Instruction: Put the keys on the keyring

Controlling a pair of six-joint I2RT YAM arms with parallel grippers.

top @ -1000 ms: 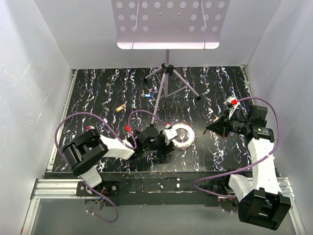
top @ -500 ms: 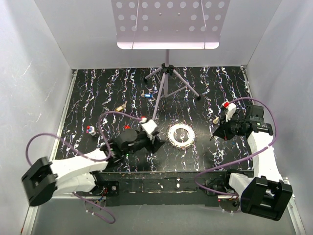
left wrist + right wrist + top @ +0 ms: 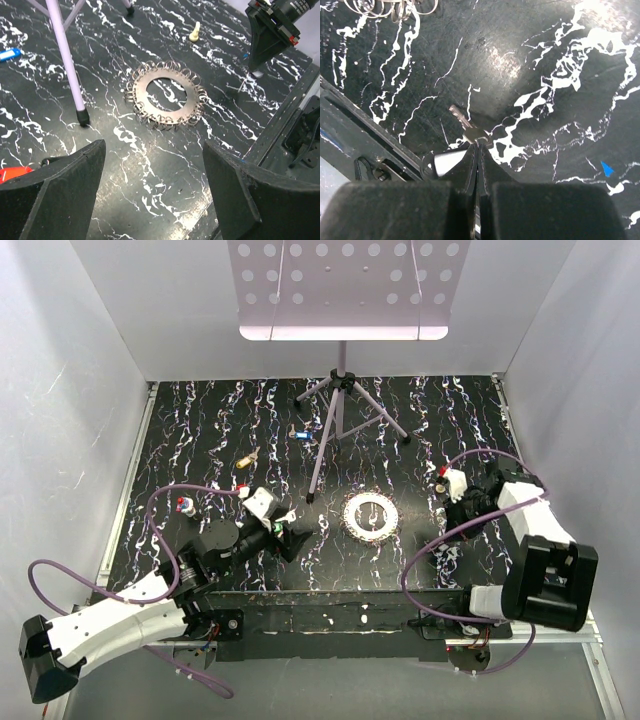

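Lowering the silver key point(image 3: 462, 121) to the table to set it down and regrip it is the step in hand. Your right gripper point(image 3: 477, 145) has its fingers pressed together on the key's head, and the blade points out ahead of them. The key sits very low over the table point(image 3: 450, 420), and I cannot tell whether it is clear of the surface. After the regrip, raise it a little before you travel, or the tip may drag and twist in the pinch.

The keyring lies flat between the two arms, near a foot of the tripod stand point(image 3: 341, 380), with small wire loops fringing its rim. Pick one loop on the side facing the right arm and come in low and slow, blade first. Your pinch probably covers the hole in the head, so regrip further down the blade.

Your left gripper point(image 3: 152, 145) is spread wide and carries nothing, up in the air to the left of the ring. Bring it down on the flat of the ring to pin it, because a light ring like this will likely slide when the key pushes on it
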